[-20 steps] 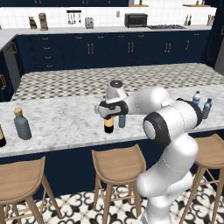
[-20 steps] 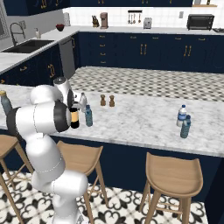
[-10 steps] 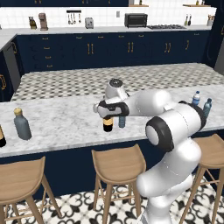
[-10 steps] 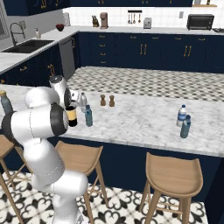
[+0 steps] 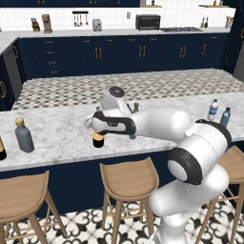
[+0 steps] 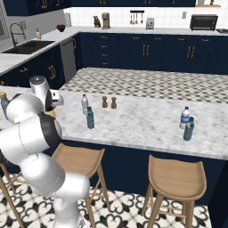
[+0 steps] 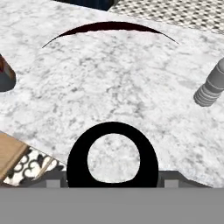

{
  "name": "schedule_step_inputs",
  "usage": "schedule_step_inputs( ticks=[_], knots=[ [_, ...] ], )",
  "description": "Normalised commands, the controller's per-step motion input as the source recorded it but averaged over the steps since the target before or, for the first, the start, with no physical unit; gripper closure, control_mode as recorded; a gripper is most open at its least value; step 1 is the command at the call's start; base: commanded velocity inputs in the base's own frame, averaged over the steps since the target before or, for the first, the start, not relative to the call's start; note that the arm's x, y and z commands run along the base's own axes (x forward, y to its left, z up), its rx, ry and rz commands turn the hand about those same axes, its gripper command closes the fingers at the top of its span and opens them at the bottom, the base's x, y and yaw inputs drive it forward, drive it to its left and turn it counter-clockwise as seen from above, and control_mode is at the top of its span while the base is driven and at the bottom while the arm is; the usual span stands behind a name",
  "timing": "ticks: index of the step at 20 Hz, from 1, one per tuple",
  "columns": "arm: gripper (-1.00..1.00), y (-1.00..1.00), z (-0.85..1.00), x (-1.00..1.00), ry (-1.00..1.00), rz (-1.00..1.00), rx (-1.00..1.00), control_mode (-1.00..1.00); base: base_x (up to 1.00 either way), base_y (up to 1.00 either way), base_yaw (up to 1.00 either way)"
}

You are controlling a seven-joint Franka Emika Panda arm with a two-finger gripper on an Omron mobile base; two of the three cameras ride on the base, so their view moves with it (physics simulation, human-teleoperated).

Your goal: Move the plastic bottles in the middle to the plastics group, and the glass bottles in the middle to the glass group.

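Note:
My gripper point(image 5: 98, 127) is shut on the neck of the tall black wine bottle point(image 5: 98, 140), whose tan label shows below the hand, left of the island's middle. From the right, the gripper point(image 6: 51, 105) and the bottle's label point(image 6: 52, 114) sit beside my white arm. The hand view has the bottle as a black ring point(image 7: 78, 154) over marble. The clear plastic bottle point(image 6: 84, 103) and the teal one point(image 6: 90, 118) stand upright to the right of the hand. The plastics group point(image 5: 212, 109) stands at the far right, the squat grey glass bottle point(image 5: 23, 135) at the far left.
Two brown shakers point(image 6: 109, 102) stand behind the middle bottles. A dark bottle point(image 5: 2, 149) is cut by the left edge. Wooden stools point(image 5: 127, 178) line the counter's front edge point(image 5: 57, 162). A ribbed grey bottle point(image 7: 211, 87) shows right in the hand view.
The jaws closed on the wine bottle's neck. The arm then carried the bottle leftward along the counter, away from the two small plastic bottles.

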Motion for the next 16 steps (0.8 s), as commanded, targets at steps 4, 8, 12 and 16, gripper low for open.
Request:
schedule_step_inputs(
  ticks=[4,8,12,16],
  knots=[
    [1.0,0.95,0.1,-0.16,0.0,0.32,0.0,-1.0,0.0,0.0,0.0],
    [1.0,0.89,0.0,-0.03,0.0,0.24,0.0,-1.0,0.0,0.0,0.0],
    [1.0,0.66,0.0,0.0,0.0,0.1,-0.02,-1.0,0.0,0.0,0.0],
    [1.0,0.43,0.0,0.03,0.0,0.01,-0.02,-1.0,0.0,0.0,0.0]
  ],
)
